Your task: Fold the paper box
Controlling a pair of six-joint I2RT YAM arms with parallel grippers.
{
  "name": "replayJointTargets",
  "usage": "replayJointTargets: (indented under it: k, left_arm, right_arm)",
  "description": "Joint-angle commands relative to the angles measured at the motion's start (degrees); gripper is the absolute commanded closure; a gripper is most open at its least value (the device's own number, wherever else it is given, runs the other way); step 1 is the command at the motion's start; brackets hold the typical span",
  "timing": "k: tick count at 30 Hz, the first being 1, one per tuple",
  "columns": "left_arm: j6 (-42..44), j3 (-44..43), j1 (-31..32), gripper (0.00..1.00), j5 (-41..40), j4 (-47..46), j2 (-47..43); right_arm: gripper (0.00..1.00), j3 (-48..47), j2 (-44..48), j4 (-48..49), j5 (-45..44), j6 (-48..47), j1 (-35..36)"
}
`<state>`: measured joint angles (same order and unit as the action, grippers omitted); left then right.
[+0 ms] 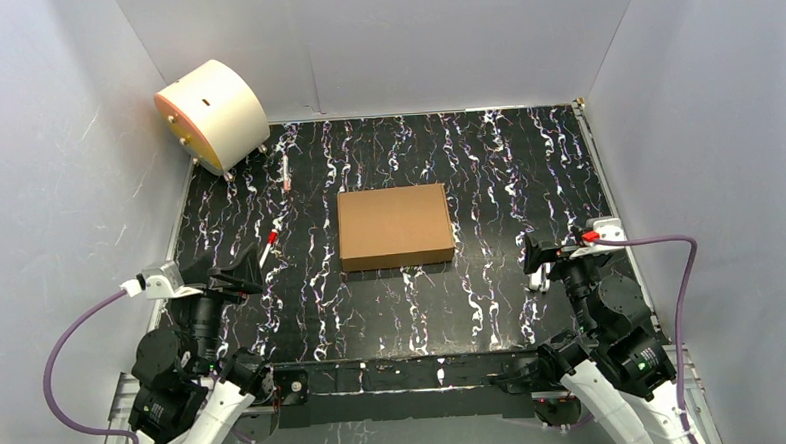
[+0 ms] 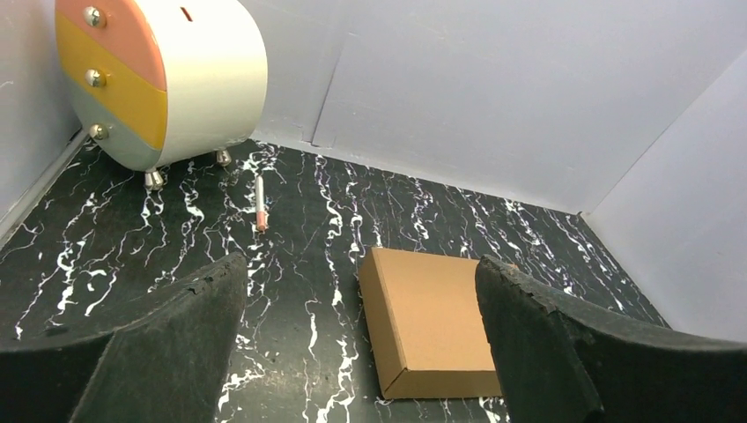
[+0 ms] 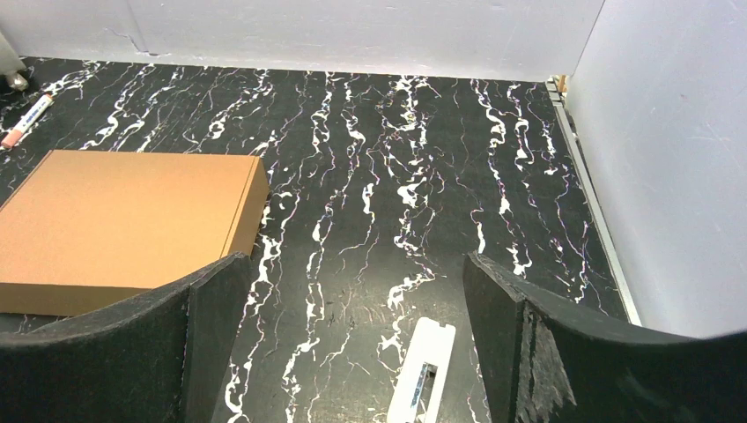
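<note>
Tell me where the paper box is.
In the top view the paper box lies flat in the middle of the table, right of the nearer marker; the cream drum sits far-left.

- left arm [image 1: 190, 356]: base at near-left corner; folded low; wrist aimed forward and slightly right.
- left gripper [image 1: 237, 279]: jaws spread wide, nothing between them, holding nothing.
- left fingers [image 2: 167, 344]: black, rough-edged pads, tips level.
- right arm [image 1: 599, 323]: base at near-right corner; folded low, mirroring left arm; wrist aimed forward and slightly left.
- right gripper [image 1: 537, 261]: jaws spread wide, empty.
- right fingers [image 3: 564, 352]: black pads, same build.
- arms well apart, no contact between them.
</note>
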<state>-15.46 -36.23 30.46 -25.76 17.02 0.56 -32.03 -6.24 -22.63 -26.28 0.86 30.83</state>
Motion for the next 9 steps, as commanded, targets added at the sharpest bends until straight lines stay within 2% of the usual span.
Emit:
replayJointTargets:
  k: [1, 9]
  left_arm:
    - [0.3, 0.0, -0.2, 0.03, -1.6, 0.6, -0.4]
    - [0.3, -0.7, -0.3, 0.03, -1.6, 1.7, -0.4]
  right_arm:
    - [0.01, -1.2, 0.1, 1.8, -1.8, 0.3, 0.2]
    - [0.01, -1.2, -0.3, 1.7, -1.6, 0.3, 0.2]
